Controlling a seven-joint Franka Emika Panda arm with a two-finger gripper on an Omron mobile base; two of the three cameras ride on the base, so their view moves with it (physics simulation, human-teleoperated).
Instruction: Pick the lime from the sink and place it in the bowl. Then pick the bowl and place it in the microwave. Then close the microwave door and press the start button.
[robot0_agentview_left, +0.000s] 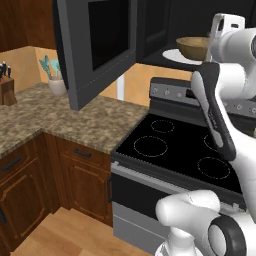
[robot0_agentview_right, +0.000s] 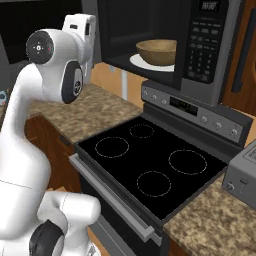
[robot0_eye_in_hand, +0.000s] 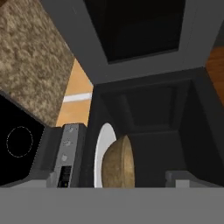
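Observation:
The tan-brown bowl (robot0_agentview_left: 192, 47) (robot0_agentview_right: 157, 51) (robot0_eye_in_hand: 118, 164) rests on the white turntable plate (robot0_agentview_right: 136, 62) inside the black microwave (robot0_agentview_right: 210, 50). The microwave door (robot0_agentview_left: 95, 50) (robot0_eye_in_hand: 135, 30) hangs wide open to the left. My gripper (robot0_agentview_left: 227, 22) (robot0_agentview_right: 82, 25) is raised in front of the cavity, clear of the bowl. Its fingers (robot0_eye_in_hand: 183, 178) stand far apart with nothing between them, so it is open. The lime and the sink are out of view.
A black stove (robot0_agentview_left: 175, 145) (robot0_agentview_right: 150, 160) with four burner rings lies under the microwave. Granite counter (robot0_agentview_left: 60, 115) runs to the left with a knife block (robot0_agentview_left: 6, 87) and a utensil jar (robot0_agentview_left: 56, 82). A grey toaster (robot0_agentview_right: 245, 175) sits at the right.

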